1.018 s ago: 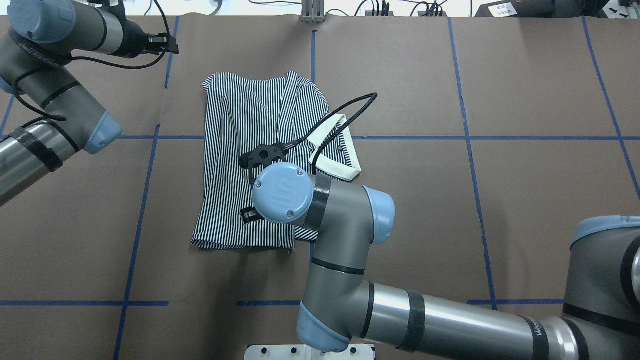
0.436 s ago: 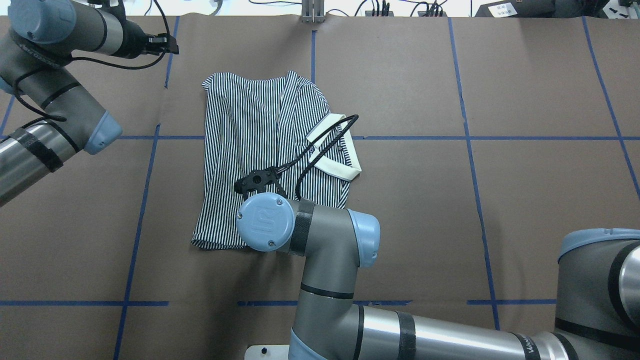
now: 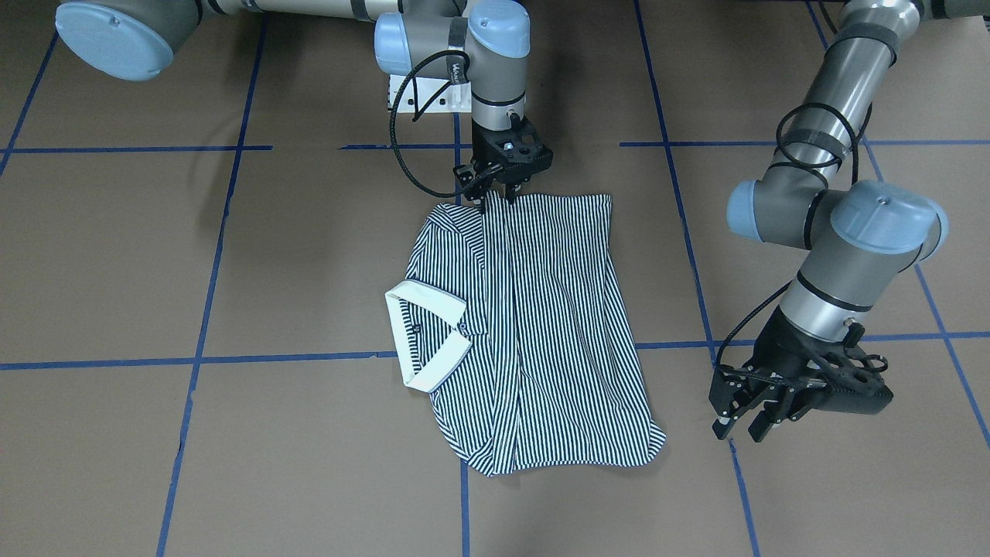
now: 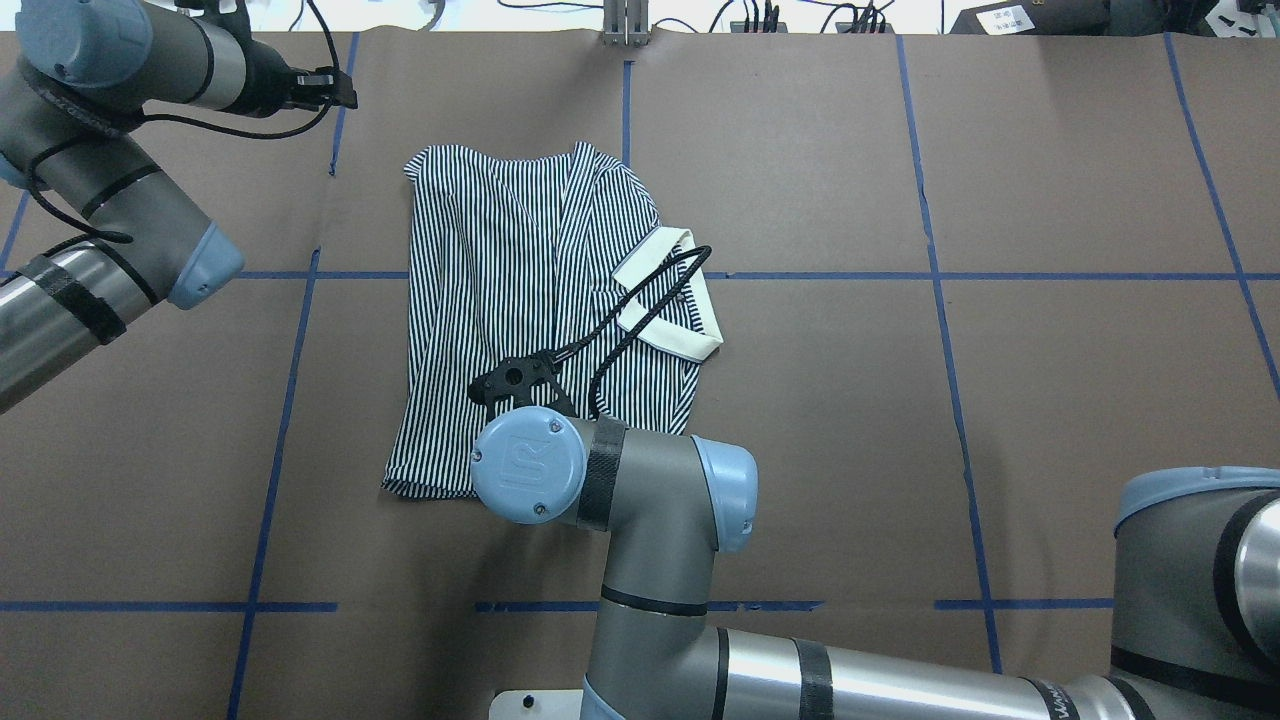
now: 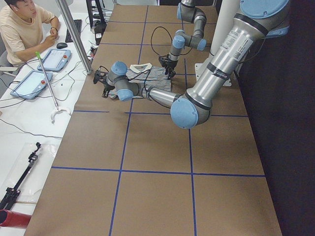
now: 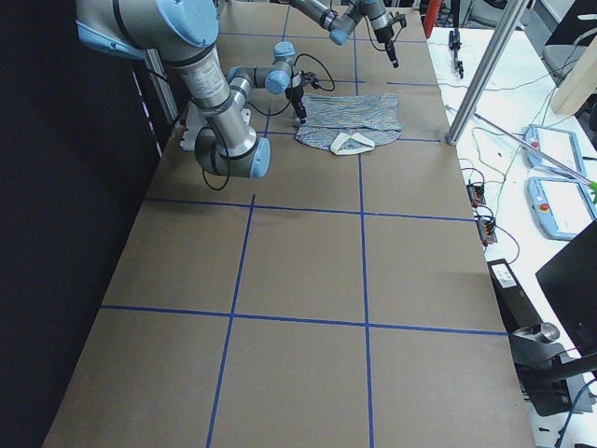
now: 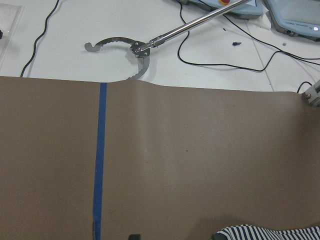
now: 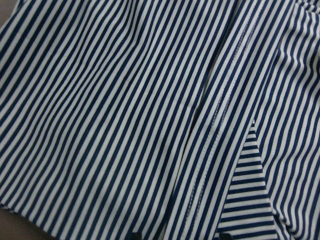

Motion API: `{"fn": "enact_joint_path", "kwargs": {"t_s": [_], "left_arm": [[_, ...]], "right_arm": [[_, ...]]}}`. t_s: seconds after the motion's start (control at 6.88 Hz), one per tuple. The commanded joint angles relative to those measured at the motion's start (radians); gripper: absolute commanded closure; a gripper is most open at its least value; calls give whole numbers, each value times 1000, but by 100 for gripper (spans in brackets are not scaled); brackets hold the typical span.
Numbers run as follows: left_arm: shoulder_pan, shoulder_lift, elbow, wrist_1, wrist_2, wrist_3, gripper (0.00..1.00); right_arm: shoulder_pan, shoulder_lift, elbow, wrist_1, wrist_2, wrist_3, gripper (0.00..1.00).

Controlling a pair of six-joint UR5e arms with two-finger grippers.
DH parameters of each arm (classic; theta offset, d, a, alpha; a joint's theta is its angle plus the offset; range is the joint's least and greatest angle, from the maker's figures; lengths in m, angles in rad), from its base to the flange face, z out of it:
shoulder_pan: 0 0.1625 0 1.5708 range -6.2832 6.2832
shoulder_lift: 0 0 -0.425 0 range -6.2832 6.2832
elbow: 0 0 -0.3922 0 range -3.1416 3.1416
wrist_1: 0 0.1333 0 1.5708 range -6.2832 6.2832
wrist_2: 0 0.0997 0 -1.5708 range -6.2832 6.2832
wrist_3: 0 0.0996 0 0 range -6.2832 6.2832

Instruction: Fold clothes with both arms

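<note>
The striped polo shirt (image 3: 541, 325) lies flat on the brown table, partly folded, with its cream collar (image 3: 421, 333) on one long side. It also shows in the overhead view (image 4: 500, 260). My right gripper (image 3: 497, 199) points down with its fingertips on the shirt's edge nearest the robot. Its jaws stand apart, and the right wrist view shows only flat striped cloth (image 8: 125, 100). In the overhead view the right wrist hides the fingers. My left gripper (image 3: 742, 427) is open and empty, hovering over bare table beyond the shirt's far corner (image 7: 270, 233).
The table is brown paper with a blue tape grid (image 4: 290, 380). The right wrist's black cable (image 4: 650, 290) loops over the collar. The white pedestal base (image 3: 421, 93) stands at the robot's side. A grabber tool (image 7: 135, 47) and cables lie past the far edge, where an operator (image 5: 24, 24) sits.
My right arm has come down and shifted slightly toward the robot-side edge. The shirt and the left arm have not moved.
</note>
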Motion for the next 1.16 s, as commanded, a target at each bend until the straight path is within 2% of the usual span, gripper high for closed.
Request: {"fn": "enact_joint_path", "kwargs": {"t_s": [0.0, 0.44, 0.58, 0.73, 1.02], "left_arm": [[0, 3, 0, 0, 0, -4, 43], [0, 0, 0, 0, 0, -7, 43], [2, 0, 0, 0, 2, -10, 43], [2, 3, 2, 2, 0, -33, 43], [8, 0, 0, 0, 0, -68, 43]], "right_arm": [[-6, 0, 3, -3, -2, 8, 98], [-5, -7, 20, -6, 3, 0, 100], [18, -27, 87, -57, 10, -34, 100], [65, -92, 180, -94, 18, -126, 100], [89, -131, 204, -92, 26, -144, 100]]}}
